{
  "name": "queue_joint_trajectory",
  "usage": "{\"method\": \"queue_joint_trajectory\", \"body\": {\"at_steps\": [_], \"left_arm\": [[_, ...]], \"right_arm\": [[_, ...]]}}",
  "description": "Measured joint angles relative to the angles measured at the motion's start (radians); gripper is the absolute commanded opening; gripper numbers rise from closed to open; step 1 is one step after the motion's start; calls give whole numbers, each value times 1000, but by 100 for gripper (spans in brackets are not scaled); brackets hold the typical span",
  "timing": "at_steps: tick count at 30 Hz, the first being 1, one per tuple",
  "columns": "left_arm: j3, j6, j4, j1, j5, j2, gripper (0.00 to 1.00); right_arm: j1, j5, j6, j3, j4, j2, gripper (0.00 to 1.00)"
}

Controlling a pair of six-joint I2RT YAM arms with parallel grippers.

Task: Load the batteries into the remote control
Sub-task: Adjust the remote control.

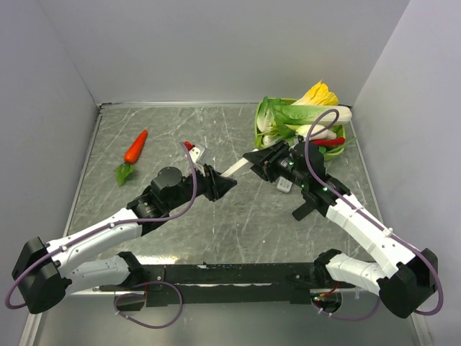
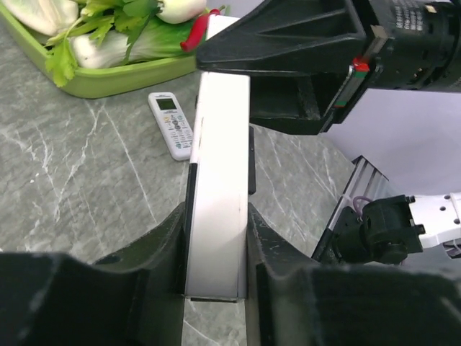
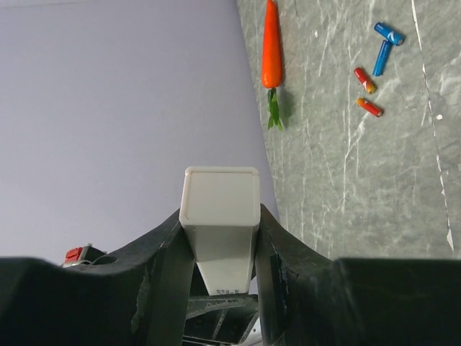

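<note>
White bar (image 2: 218, 194) clamped at both ends, left gripper (image 2: 216, 231) and right gripper (image 3: 220, 238) each squeezing it.
Imo pull straight along its length, no twisting; batteries (image 3: 369, 107) lie close together.

On the grey marbled table (image 1: 238, 130), seen from above, a carrot (image 1: 135, 146) with a green top lies toward 10 o'clock, tip pointing toward 1 o'clock. A green tray (image 2: 115, 81) sits toward 1 o'clock, heaped with bok choy (image 1: 302, 114), a yellow-tipped cabbage (image 1: 320, 92) and a red chili (image 1: 328, 142). Near the tray's 6 o'clock side lies a small white remote with buttons (image 2: 171, 124). Two blue batteries lie apart from the carrot.
</note>
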Motion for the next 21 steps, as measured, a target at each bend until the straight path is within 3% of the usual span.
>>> {"method": "queue_joint_trajectory", "body": {"at_steps": [1,3,4,6,13,18,21], "left_arm": [[3,1,-5,0,0,0,1],[11,-2,-27,3,-4,0,1],[16,-5,-37,3,-10,0,1],[31,-10,-70,16,-21,-2,1],[98,-16,-231,113,-5,-37,1],[190,-2,-367,180,67,-39,1],[253,19,-457,210,143,-34,1]], "right_arm": [[0,-1,0,-1,2,0,56],[-1,-8,-7,-15,19,-2,73],[-1,-15,-17,-18,19,-3,86],[-2,-37,-50,-18,19,-4,99],[-9,-75,-346,48,-54,-16,100],[-8,-120,-785,124,-85,-68,100],[12,-190,-1155,129,-88,-121,100]]}}
